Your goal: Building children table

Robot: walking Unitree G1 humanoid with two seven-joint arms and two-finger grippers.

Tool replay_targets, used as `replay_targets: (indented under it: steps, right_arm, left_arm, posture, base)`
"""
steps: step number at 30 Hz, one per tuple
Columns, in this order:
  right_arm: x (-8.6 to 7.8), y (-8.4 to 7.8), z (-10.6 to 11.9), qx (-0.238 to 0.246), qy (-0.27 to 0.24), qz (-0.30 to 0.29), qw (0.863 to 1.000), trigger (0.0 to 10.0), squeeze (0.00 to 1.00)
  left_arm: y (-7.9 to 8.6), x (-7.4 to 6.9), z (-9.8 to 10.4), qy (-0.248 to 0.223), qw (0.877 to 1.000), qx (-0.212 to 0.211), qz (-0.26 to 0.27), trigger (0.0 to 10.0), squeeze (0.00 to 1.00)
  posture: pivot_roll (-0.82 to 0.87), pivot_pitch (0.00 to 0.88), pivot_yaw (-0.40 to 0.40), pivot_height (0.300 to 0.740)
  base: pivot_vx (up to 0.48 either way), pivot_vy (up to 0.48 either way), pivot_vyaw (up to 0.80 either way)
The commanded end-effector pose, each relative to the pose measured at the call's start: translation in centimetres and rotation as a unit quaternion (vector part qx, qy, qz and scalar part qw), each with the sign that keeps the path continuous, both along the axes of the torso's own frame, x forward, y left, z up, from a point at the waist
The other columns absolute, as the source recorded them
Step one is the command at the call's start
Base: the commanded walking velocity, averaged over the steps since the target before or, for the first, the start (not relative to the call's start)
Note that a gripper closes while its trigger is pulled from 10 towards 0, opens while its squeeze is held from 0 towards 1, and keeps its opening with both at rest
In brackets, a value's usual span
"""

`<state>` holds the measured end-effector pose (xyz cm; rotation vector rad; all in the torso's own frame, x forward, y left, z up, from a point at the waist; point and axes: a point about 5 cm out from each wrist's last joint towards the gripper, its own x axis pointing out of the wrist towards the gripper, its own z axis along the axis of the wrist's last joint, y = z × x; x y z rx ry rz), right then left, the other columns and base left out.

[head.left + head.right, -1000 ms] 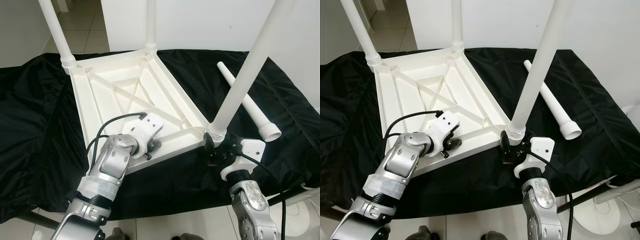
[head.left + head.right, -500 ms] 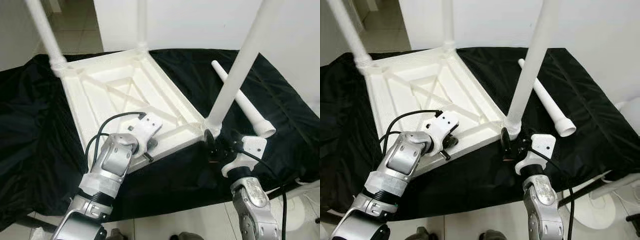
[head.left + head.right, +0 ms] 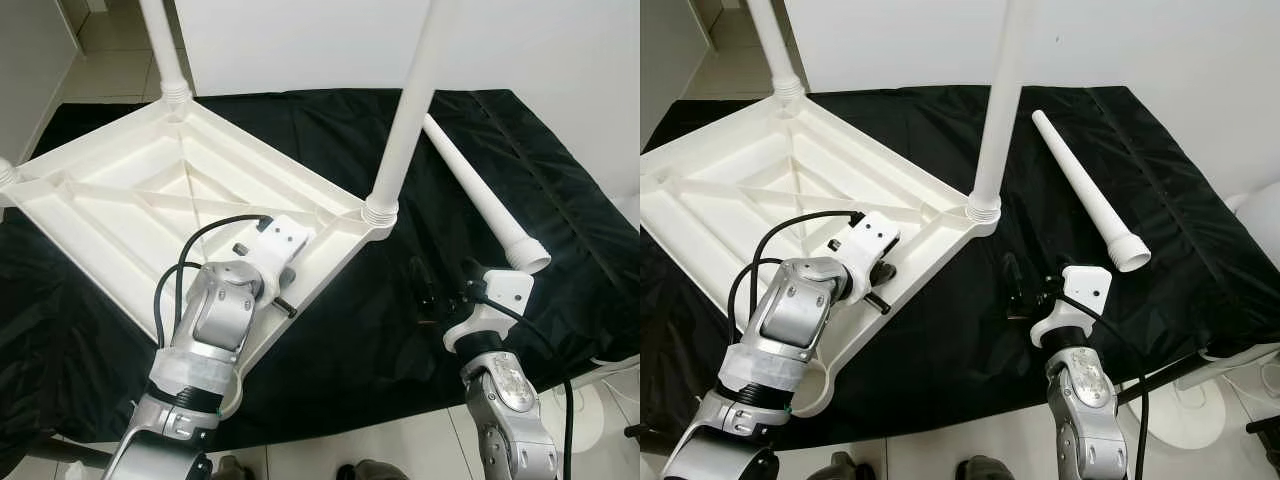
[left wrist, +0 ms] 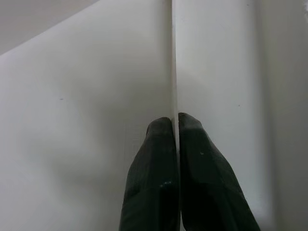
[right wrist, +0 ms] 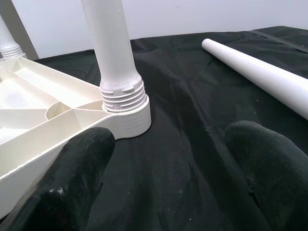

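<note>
A white children's tabletop [image 3: 120, 195] lies upside down on the black cloth. My left gripper [image 4: 175, 120] is shut on a thin rib at its near rim, seen from the head at the left gripper [image 3: 287, 304]. One white leg [image 3: 404, 110] stands upright in the corner socket [image 3: 380, 211] nearest my right side. Another upright leg [image 3: 165, 50] rises at the far corner. A loose leg [image 3: 480, 190] lies on the cloth to the right. My right gripper [image 5: 168, 139] is open, a short way from the socket [image 5: 126, 113], with nothing between its fingers [image 5: 72, 178].
The black cloth [image 3: 340, 330] covers the work table, whose front edge is close to me. The tabletop's near corner [image 3: 228, 398] reaches that edge. A white wall [image 3: 300, 40] stands behind. Tiled floor [image 3: 110, 70] lies at the back left, and a white round base [image 3: 1200, 425] at the lower right.
The tabletop has turned on the cloth with my left gripper holding it, and its legged corner has swung away from my right gripper. The right gripper now stands apart from that corner.
</note>
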<state>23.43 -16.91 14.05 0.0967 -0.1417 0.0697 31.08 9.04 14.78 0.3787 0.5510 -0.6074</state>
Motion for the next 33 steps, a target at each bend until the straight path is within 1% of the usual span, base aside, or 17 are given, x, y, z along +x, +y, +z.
replay_targets:
  steps: [1,3,4,10,11,12,17,18,20,21,23,24,25,26,28,30,33]
  right_arm:
    - [0.1,-0.1,-0.4,-0.001,0.009,0.001,1.0,10.0,0.0]
    - [0.1,-0.1,-0.4,-0.001,0.009,0.001,1.0,10.0,0.0]
    - [0.2,-0.2,-0.4,-0.002,0.009,0.001,1.0,10.0,0.0]
    - [0.2,-0.3,-0.4,-0.006,0.008,-0.001,1.0,10.0,0.0]
    - [0.2,-0.4,-0.4,-0.007,0.008,-0.003,1.0,10.0,0.0]
    - [0.2,-0.4,-0.4,-0.007,0.008,-0.004,1.0,10.0,0.0]
    - [0.1,-0.3,-0.5,-0.008,0.007,-0.005,1.0,10.0,0.0]
    - [0.2,-0.3,-0.5,-0.009,0.007,-0.005,1.0,10.0,0.0]
    - [0.2,-0.3,-0.5,-0.009,0.007,-0.005,1.0,10.0,0.0]
    - [0.2,-0.3,-0.5,-0.009,0.007,-0.005,1.0,10.0,0.0]
    - [0.3,-0.3,-0.5,-0.01,0.006,-0.004,1.0,10.0,0.0]
    - [0.5,-0.4,-0.4,-0.011,0.004,-0.004,1.0,10.0,0.0]
    - [0.5,-0.4,-0.4,-0.011,0.004,-0.004,1.0,10.0,0.0]
    - [0.7,-0.4,-0.3,-0.013,0.002,-0.004,1.0,10.0,0.0]
    - [0.7,-0.4,-0.3,-0.013,0.002,-0.004,1.0,10.0,0.0]
    - [1.2,-0.5,-0.1,-0.014,-0.004,-0.002,1.0,10.0,0.0]
    - [1.4,-0.5,-0.1,-0.014,-0.006,-0.002,1.0,10.0,0.0]
  left_arm:
    - [1.6,0.7,0.7,-0.075,0.988,0.06,0.12,0.3,0.0]
    - [1.6,0.7,0.7,-0.075,0.988,0.06,0.12,0.3,0.0]
    - [1.0,0.7,0.6,-0.075,0.99,0.061,0.104,10.0,0.0]
    - [-0.4,0.8,0.9,-0.095,0.992,0.048,0.061,10.0,0.0]
    - [-1.3,0.5,1.2,-0.098,0.994,0.019,0.033,10.0,1.0]
    - [-2.1,-0.1,1.6,-0.098,0.995,-0.018,0.005,10.0,1.0]
    - [-3.4,-1.4,2.4,-0.12,0.99,-0.047,-0.061,10.0,1.0]
    - [-3.5,-1.8,2.7,-0.132,0.986,-0.054,-0.083,10.0,0.47]
    - [-3.5,-1.8,2.7,-0.132,0.986,-0.054,-0.083,10.0,0.47]
    - [-3.7,-2.5,3.1,-0.138,0.981,-0.074,-0.112,10.0,0.0]
    - [-3.7,-3.3,3.6,-0.149,0.973,-0.091,-0.151,10.0,0.0]
    - [-3.5,-4.0,4.3,-0.169,0.963,-0.114,-0.177,10.0,0.0]
    - [-3.5,-4.0,4.3,-0.169,0.963,-0.114,-0.177,10.0,0.0]
    - [-3.3,-4.4,4.7,-0.189,0.954,-0.125,-0.196,10.0,0.0]
    - [-3.3,-4.4,4.7,-0.189,0.954,-0.125,-0.196,10.0,0.0]
    - [-2.2,-5.1,5.3,-0.217,0.939,-0.147,-0.222,10.0,0.0]
    - [-1.7,-5.4,5.5,-0.226,0.934,-0.154,-0.231,10.0,0.0]
  posture:
    - [-0.11,0.049,0.007,0.74]
    - [-0.11,0.049,0.007,0.74]
    - [-0.12,0.047,0.005,0.74]
    - [-0.12,0.045,0.008,0.74]
    - [-0.12,0.045,0.011,0.74]
    - [-0.13,0.042,0.013,0.74]
    - [-0.13,0.038,0.016,0.74]
    - [-0.13,0.036,0.018,0.74]
    - [-0.13,0.036,0.018,0.74]
    - [-0.13,0.035,0.017,0.74]
    - [-0.12,0.034,0.017,0.74]
    - [-0.12,0.033,0.017,0.74]
    - [-0.12,0.033,0.017,0.74]
    - [-0.12,0.032,0.018,0.74]
    - [-0.12,0.032,0.018,0.74]
    - [-0.11,0.025,0.019,0.74]
    - [-0.11,0.024,0.02,0.74]
  base:
    - [0.0,0.0,0.0]
    - [0.0,0.0,0.0]
    - [0.0,0.0,0.0]
    - [0.0,0.0,0.0]
    - [0.0,0.0,0.0]
    - [0.0,0.0,0.0]
    - [0.0,0.0,0.0]
    - [0.0,0.0,0.0]
    - [0.0,0.0,0.0]
    - [0.0,0.0,0.0]
    - [0.0,0.0,0.0]
    - [0.0,0.0,0.0]
    - [0.0,0.0,0.0]
    - [0.0,0.0,0.0]
    - [0.0,0.0,0.0]
    - [0.0,0.0,0.0]
    - [0.0,0.0,0.0]
